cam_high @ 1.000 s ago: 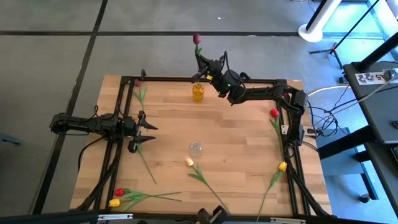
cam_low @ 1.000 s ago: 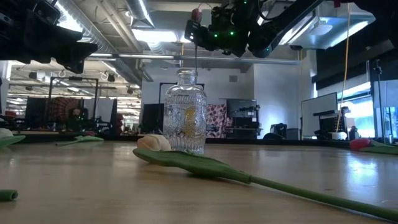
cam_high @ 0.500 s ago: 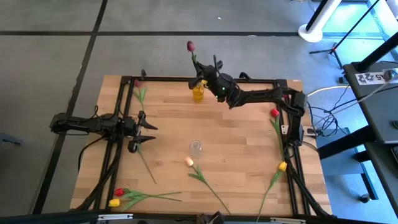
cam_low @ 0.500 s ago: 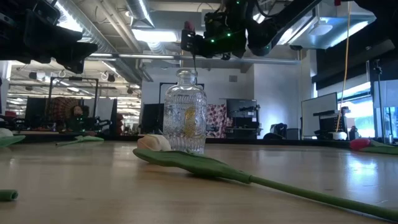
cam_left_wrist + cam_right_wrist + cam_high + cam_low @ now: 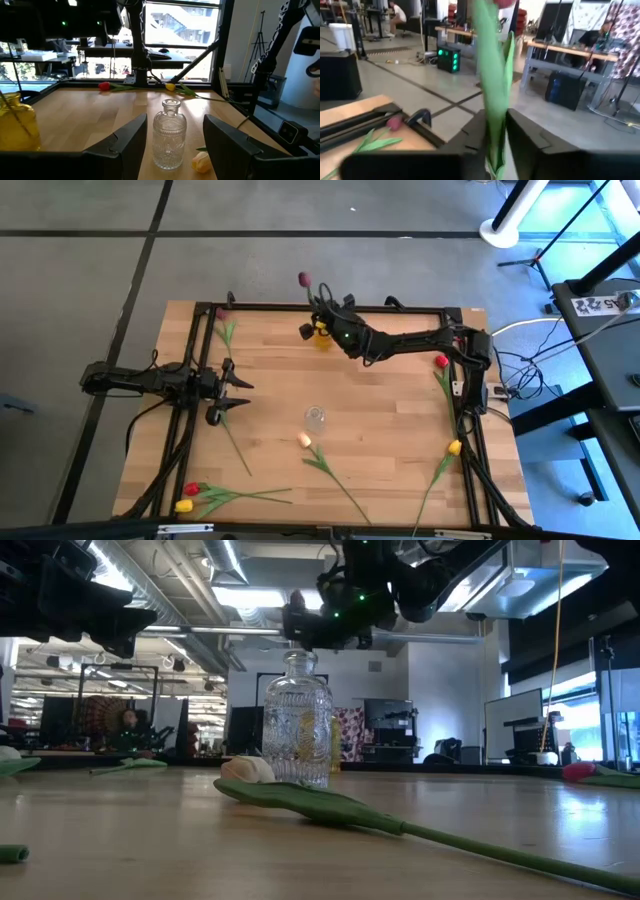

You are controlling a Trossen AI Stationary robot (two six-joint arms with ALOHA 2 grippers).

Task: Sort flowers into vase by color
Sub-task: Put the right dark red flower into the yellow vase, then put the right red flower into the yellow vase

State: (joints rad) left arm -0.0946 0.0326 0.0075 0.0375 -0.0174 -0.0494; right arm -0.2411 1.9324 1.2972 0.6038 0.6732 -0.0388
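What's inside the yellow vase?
In the yellow vase a thin stem shows through the glass. It belongs to the dark pink tulip held by the right pincer. The bottom is hidden.

Overhead and tabletop-level views share the clear vase (image 5: 314,418) (image 5: 297,720), which the left wrist view faces closely.

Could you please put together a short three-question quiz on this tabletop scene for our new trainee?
1. True or false: the right gripper is opening around a flower's stem above the yellow vase.
2. What lies right beside the clear glass vase? A) a pale peach tulip head B) a red tulip C) nothing
3. Fill in: the left gripper hovers over the table's left side with its fingers ____.

Key: 1 true; 2 A; 3 open.
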